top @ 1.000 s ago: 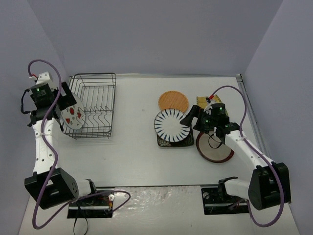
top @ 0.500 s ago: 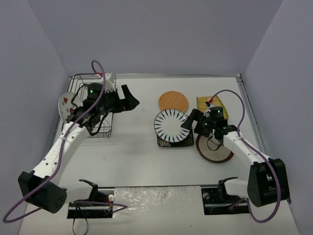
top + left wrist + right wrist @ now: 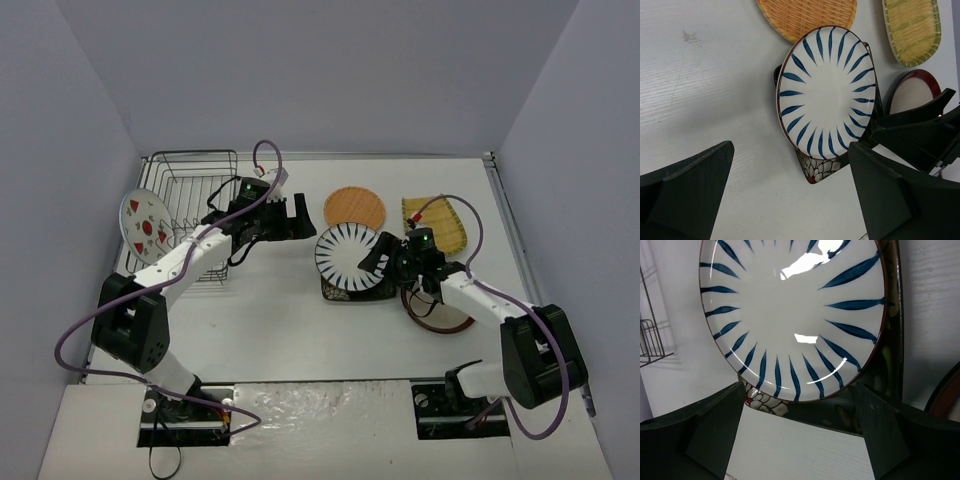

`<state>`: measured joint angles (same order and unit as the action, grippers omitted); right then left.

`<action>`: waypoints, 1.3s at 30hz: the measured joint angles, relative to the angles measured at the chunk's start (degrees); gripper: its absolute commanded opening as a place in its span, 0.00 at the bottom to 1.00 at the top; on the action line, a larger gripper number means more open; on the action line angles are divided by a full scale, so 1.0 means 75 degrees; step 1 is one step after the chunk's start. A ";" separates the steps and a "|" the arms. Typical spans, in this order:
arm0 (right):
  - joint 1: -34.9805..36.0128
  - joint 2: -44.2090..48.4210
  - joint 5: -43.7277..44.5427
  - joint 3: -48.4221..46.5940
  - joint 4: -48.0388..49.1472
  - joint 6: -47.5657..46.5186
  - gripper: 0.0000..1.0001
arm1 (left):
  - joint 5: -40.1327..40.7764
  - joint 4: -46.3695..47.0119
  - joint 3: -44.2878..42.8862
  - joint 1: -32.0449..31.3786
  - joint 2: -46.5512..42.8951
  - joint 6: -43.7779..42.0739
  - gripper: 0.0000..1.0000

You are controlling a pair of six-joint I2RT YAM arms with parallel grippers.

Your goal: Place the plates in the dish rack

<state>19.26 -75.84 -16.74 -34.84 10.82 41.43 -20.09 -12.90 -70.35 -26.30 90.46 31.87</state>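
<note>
Dish rack: a black wire basket at the far left of the table, with upright prongs visible inside. One plate is at the rack: the watermelon plate, white with red slices, stands tilted on edge at the rack's left end with its face toward the overhead camera. Whether it is seated between prongs cannot be told. The other five plates lie on the right half of the table, well apart from the rack. The striped plate, white with dark radial stripes, rests on top of the dark square plate and covers most of it, so that only the near and right margins of the lower plate show. The orange plate lies flat just beyond this pair. The oblong plate, yellow-green and striped, lies at the far right. The red-rimmed plate, cream in the middle, lies to the right of the stacked pair on the near side and is partly hidden by the right arm. Left gripper: it hangs above the table between the rack and the stacked pair, pointing toward the striped plate, with jaws spread wide and nothing between them. Right gripper: it sits low at the right near edge of the striped plate with jaws wide apart. The wrist view shows the plate's rim just ahead of the gap and nothing gripped. Contact with the plate cannot be confirmed.
</note>
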 measured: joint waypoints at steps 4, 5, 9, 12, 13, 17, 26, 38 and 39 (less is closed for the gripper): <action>0.0089 -0.0144 0.0438 0.0007 0.0020 0.0276 0.87 | 0.0010 0.0082 0.0000 0.0000 0.0083 -0.0102 0.97; 0.0095 -0.0154 0.0535 0.0007 0.0021 0.0329 0.87 | 0.0018 0.0106 0.0000 0.0000 0.0096 -0.0131 0.97; 0.0127 -0.0405 0.0831 0.0007 0.0121 0.0419 0.87 | 0.0033 0.0203 0.0001 0.0000 0.0184 -0.0216 0.97; 0.0184 -0.0703 0.0859 -0.0018 0.0360 0.0473 0.87 | 0.0047 0.0300 0.0048 0.0000 0.0284 -0.0251 0.97; 0.0216 -0.0767 0.0861 -0.0030 0.0425 0.0471 0.87 | 0.0055 0.0319 0.0077 0.0000 0.0319 -0.0258 0.97; 0.0251 -0.0981 0.0862 -0.0140 0.0577 0.0453 0.86 | 0.0077 0.0336 0.0111 0.0000 0.0529 -0.0333 0.97; 0.0251 -0.1754 0.0729 -0.0617 0.1176 0.0015 0.86 | 0.0068 0.0465 0.0111 0.0000 0.1113 -0.0389 0.97; 0.0239 -0.2434 -0.0049 -0.0861 0.2149 -0.0433 0.84 | -0.0406 0.0901 0.0111 0.0000 0.1966 0.0006 0.93; 0.0239 -0.2452 -0.0100 -0.0865 0.2178 -0.0452 0.84 | -0.0454 0.0934 0.0111 0.0000 0.2008 0.0060 0.92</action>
<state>21.06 -94.23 -17.49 -41.33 27.16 38.04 -23.49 -5.90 -69.52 -26.30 105.52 32.32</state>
